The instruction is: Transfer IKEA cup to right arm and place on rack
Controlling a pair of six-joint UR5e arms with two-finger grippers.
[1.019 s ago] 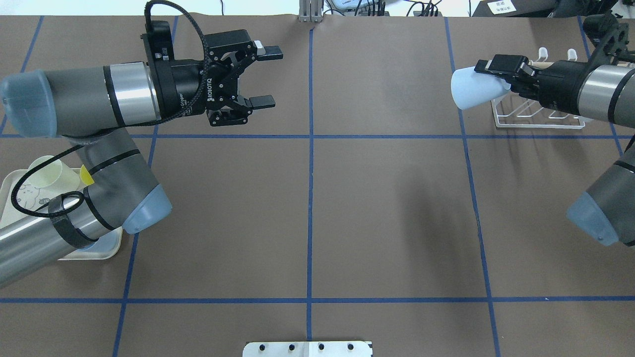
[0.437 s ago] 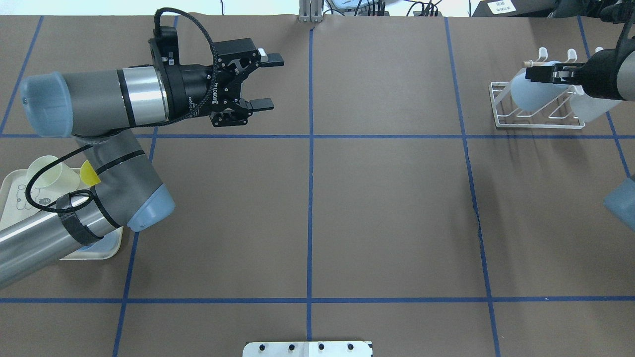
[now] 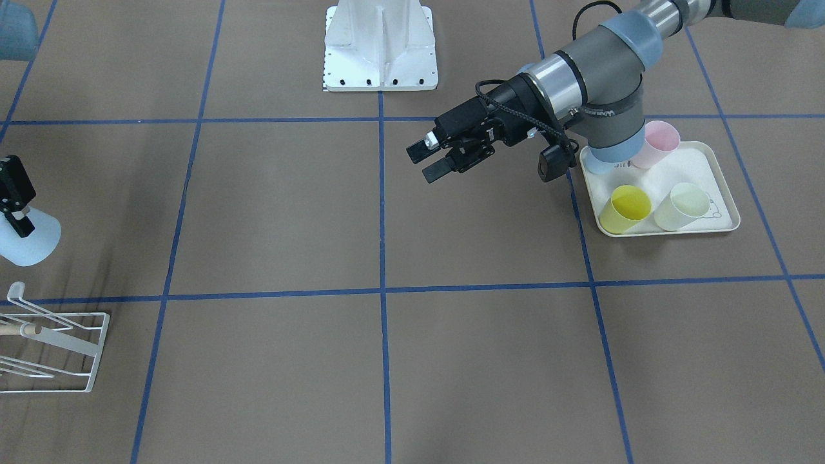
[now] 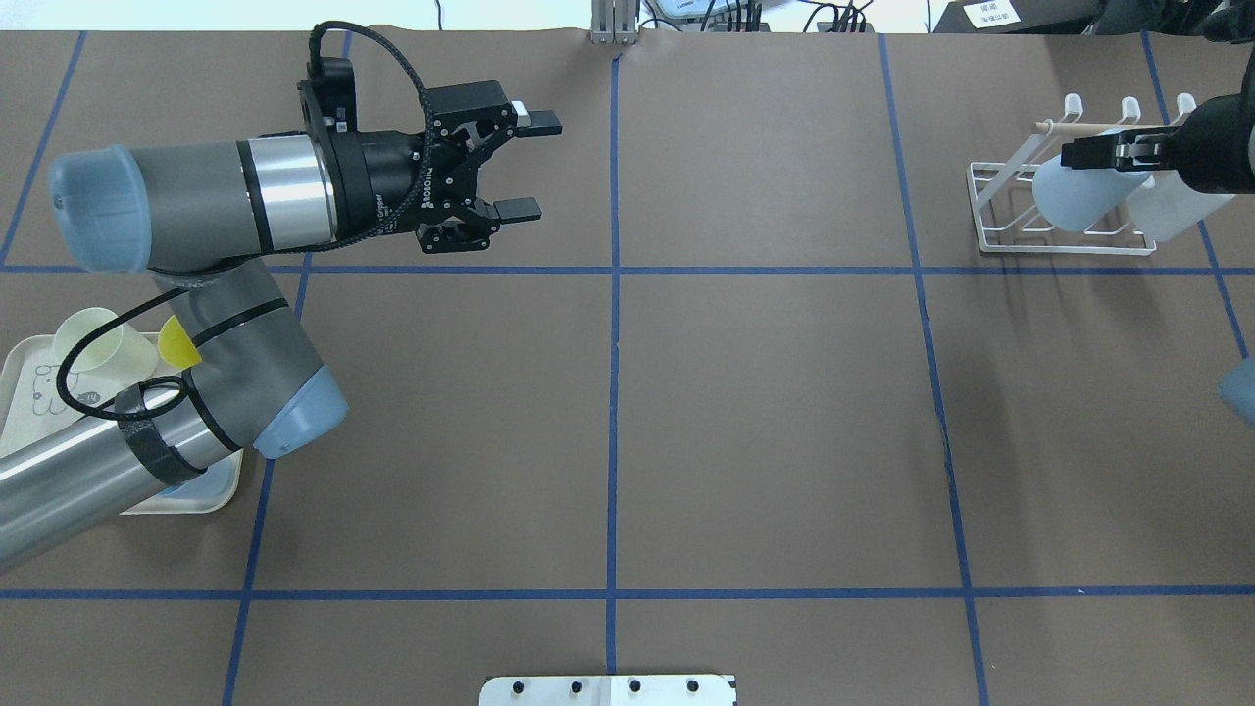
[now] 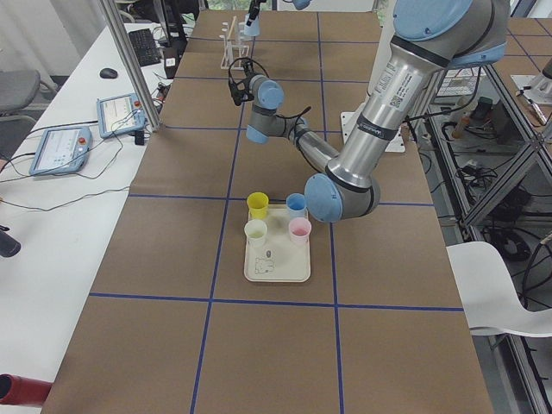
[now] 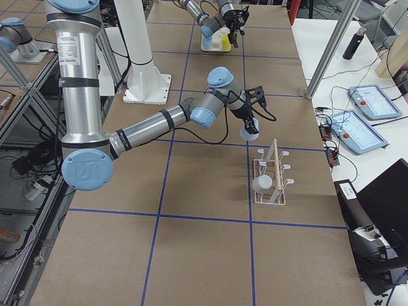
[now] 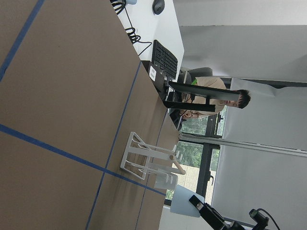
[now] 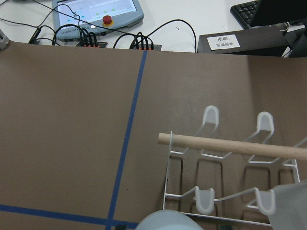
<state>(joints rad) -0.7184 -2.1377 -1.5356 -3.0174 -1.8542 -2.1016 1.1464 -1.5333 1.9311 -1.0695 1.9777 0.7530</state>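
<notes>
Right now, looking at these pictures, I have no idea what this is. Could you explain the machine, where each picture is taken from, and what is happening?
These are two robot arms at one table, each ending in a two-finger gripper. One picture looks down from behind the robot, one faces it, two look along the table from its ends, and two come from cameras on the wrists. The left gripper is open and empty. The right gripper is shut on a pale blue cup, held in the air by the white wire rack, where a whitish cup already sits. A cream tray holds spare cups.
</notes>
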